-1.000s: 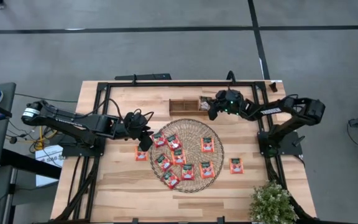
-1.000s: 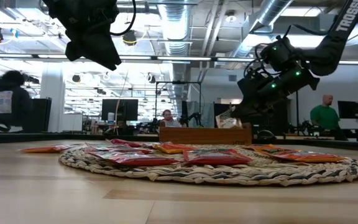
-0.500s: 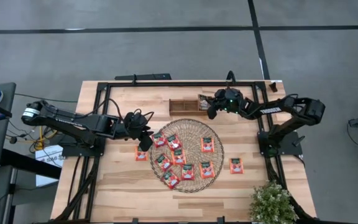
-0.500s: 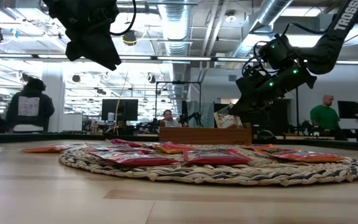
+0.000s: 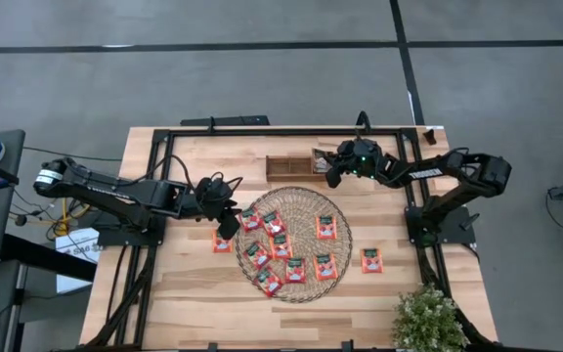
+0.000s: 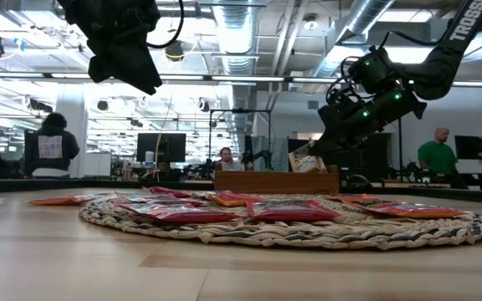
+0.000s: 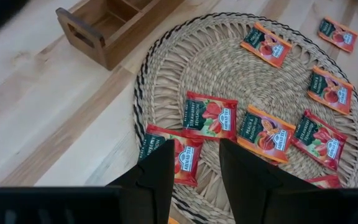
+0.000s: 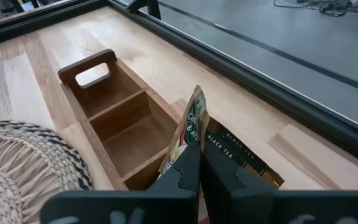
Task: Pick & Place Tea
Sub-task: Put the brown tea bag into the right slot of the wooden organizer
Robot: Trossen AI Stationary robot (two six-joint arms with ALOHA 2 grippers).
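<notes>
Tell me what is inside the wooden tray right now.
The wooden tray has two empty compartments in the right wrist view. At the third, a black tea sachet lies behind the pale sachet pinched in the right tool, which covers that compartment's floor.

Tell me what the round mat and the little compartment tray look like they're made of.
The round mat looks like woven straw or seagrass: coiled, braided strands with a matte tan finish and a dark edge thread. The tray looks like solid wood, stained mid-brown with a low sheen; grain and a cut-out handle show.
</notes>
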